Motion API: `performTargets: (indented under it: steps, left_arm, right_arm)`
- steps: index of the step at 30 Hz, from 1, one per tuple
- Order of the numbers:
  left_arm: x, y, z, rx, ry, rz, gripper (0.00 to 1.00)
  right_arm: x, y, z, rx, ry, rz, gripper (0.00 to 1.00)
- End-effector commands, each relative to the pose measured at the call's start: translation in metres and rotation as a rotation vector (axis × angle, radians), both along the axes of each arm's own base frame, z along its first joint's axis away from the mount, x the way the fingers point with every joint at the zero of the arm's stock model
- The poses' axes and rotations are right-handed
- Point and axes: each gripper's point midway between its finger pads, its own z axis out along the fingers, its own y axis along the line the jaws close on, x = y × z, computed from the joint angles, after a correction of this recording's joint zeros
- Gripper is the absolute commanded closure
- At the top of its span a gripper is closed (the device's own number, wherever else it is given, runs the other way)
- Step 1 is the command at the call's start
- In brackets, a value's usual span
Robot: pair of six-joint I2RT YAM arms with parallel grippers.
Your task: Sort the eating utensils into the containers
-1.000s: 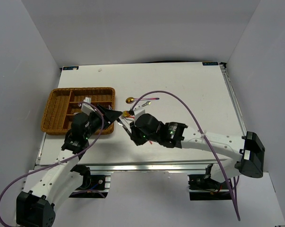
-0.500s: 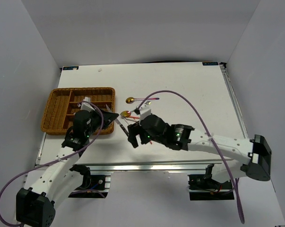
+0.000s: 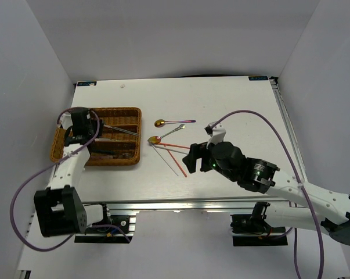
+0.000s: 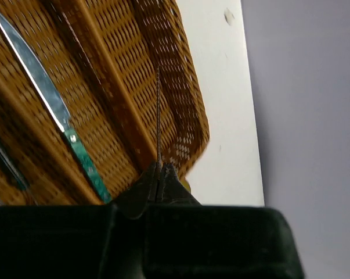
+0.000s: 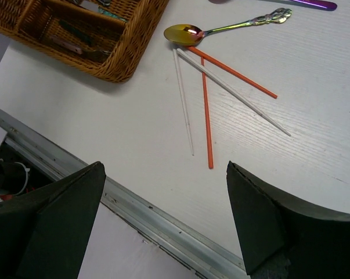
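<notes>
My left gripper clamping table knife, holding it over wicker tray. My right gripper hanging released above tabletop; red chopsticks, gold spoon lying below, beside tray.

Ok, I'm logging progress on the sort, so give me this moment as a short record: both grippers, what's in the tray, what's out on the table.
left gripper: shut on a table knife, over the wicker tray
right gripper: open, empty, above the table
in tray: green-handled knife; other pieces too unclear to name
on table: two gold-bowled spoons, two red chopsticks, two silver chopsticks
chopstick layout: fanned out from the nearer spoon's bowl
</notes>
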Motion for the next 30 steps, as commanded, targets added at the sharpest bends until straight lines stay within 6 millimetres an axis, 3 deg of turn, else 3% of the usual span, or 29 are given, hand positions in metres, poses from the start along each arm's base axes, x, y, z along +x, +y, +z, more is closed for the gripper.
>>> performTargets:
  steps: [1,6,10,12,13,17,19,23,25,26,30]
  left_arm:
    - [0.018,0.034,-0.005,0.021,0.040,0.134,1.00]
    - [0.040,0.041,-0.031,-0.008,0.095,0.128,0.99]
    - [0.041,0.042,-0.057,-0.024,0.160,0.124,0.95]
    - [0.042,0.043,-0.059,-0.029,0.148,0.128,0.85]
    - [0.040,0.043,-0.061,-0.028,0.153,0.129,0.72]
    - [0.036,0.040,-0.059,-0.024,0.153,0.113,0.43]
    - [0.031,0.041,-0.049,-0.018,0.123,0.116,0.30]
    - [0.023,0.039,-0.025,-0.001,0.069,0.102,0.16]
    - [0.018,0.035,-0.006,0.042,0.037,0.045,0.12]
    - [0.019,0.033,0.007,0.069,0.011,0.016,0.05]
    - [0.000,0.021,0.037,0.233,-0.011,-0.173,0.02]
  right_arm:
    - [0.003,-0.022,0.004,0.004,-0.022,-0.063,0.11]
    - [0.003,-0.036,0.004,-0.006,-0.043,-0.085,0.11]
    - [0.002,-0.038,0.000,-0.026,-0.048,-0.075,0.11]
    - [0.002,-0.038,-0.004,-0.045,-0.048,-0.067,0.10]
    - [0.002,-0.038,-0.005,-0.049,-0.048,-0.065,0.11]
    - [0.003,-0.033,-0.012,-0.069,-0.040,-0.049,0.10]
    - [0.004,-0.027,-0.019,-0.092,-0.032,-0.025,0.10]
    - [0.011,-0.017,-0.036,-0.124,0.012,-0.013,0.11]
    - [0.009,-0.002,-0.046,-0.135,0.042,0.047,0.11]
    - [0.009,0.003,-0.051,-0.146,0.054,0.064,0.11]
    - [0.016,0.017,-0.080,-0.243,0.116,0.066,0.14]
